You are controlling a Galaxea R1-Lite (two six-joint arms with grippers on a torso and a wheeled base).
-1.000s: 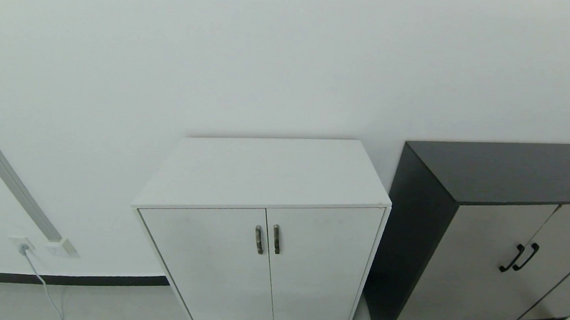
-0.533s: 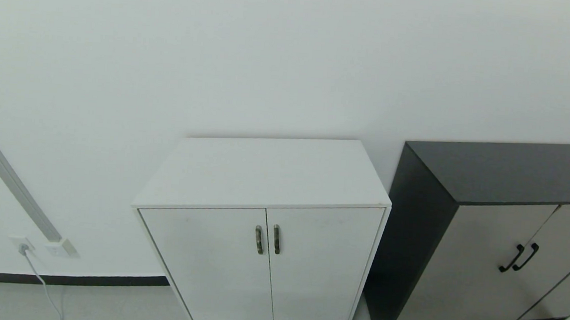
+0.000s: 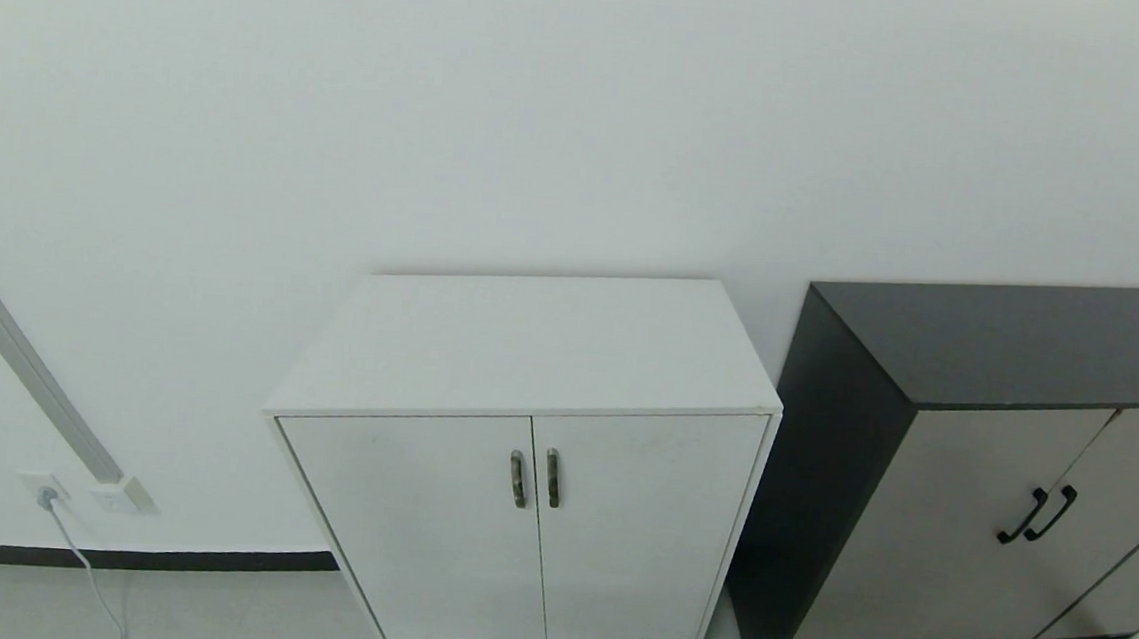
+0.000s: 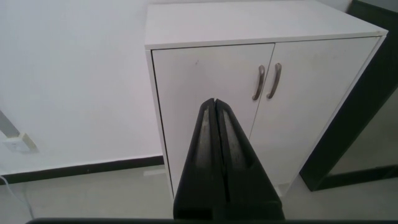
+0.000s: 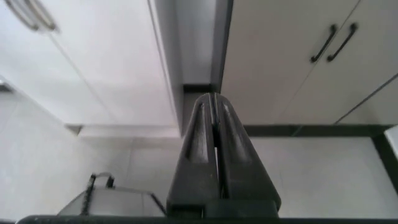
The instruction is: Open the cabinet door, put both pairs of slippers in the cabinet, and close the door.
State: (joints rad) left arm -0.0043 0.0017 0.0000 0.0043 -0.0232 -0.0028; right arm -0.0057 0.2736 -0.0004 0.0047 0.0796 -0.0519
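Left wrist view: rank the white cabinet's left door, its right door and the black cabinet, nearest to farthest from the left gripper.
1. The white cabinet's left door, straight ahead of the left gripper.
2. Its right door, next panel rightward.
3. The black cabinet, beyond the white cabinet's right side.

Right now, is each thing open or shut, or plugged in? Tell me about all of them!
white cabinet, both doors shut
black cabinet, doors shut
left gripper, shut, holding nothing
right gripper, shut, holding nothing
plug, in the wall socket
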